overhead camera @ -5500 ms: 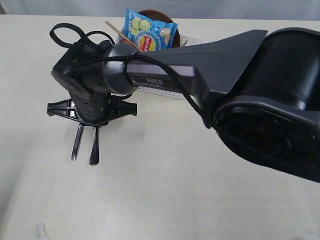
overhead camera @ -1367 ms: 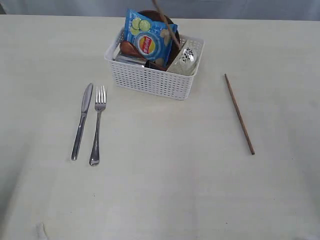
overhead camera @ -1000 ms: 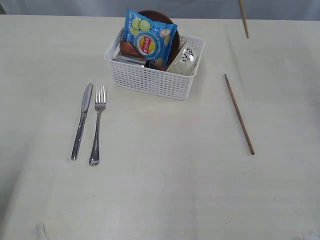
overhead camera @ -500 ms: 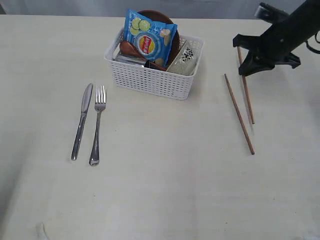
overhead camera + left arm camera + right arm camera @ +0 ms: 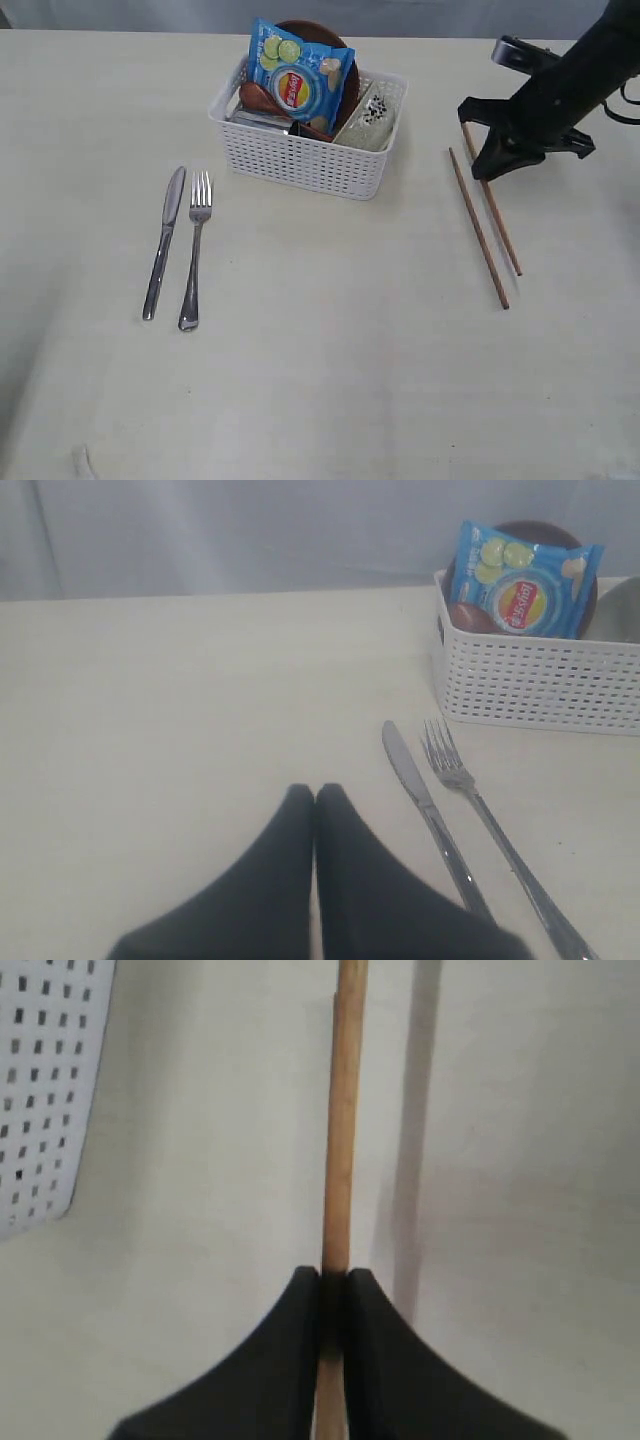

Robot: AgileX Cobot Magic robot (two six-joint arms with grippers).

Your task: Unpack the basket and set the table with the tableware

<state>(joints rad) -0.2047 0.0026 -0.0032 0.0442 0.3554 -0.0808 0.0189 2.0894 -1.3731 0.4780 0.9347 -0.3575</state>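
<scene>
The white basket (image 5: 300, 160) stands at the back of the table (image 5: 330, 380). In it are a brown plate (image 5: 312, 27) and a reddish wooden spoon (image 5: 256, 97). A steel knife (image 5: 163, 243) and fork (image 5: 193, 250) lie side by side to the basket's left. One chopstick (image 5: 478, 228) lies to its right. My right gripper (image 5: 486, 165) is shut on a second chopstick (image 5: 505, 240), low and alongside the first; the right wrist view shows the stick (image 5: 343, 1110) pinched between the jaws (image 5: 333, 1278). My left gripper (image 5: 315, 792) is shut with nothing in it, near the knife (image 5: 425, 800) and fork (image 5: 480, 810).
A blue snack bag (image 5: 298, 72) leans upright in the basket, hiding much of what lies under it. A pale speckled thing (image 5: 368, 112) sits at the basket's right end. The left gripper is outside the exterior view.
The right arm has come in from the back right with the second chopstick and lowered it beside the one on the table. The left arm has stayed still, outside the exterior view.
</scene>
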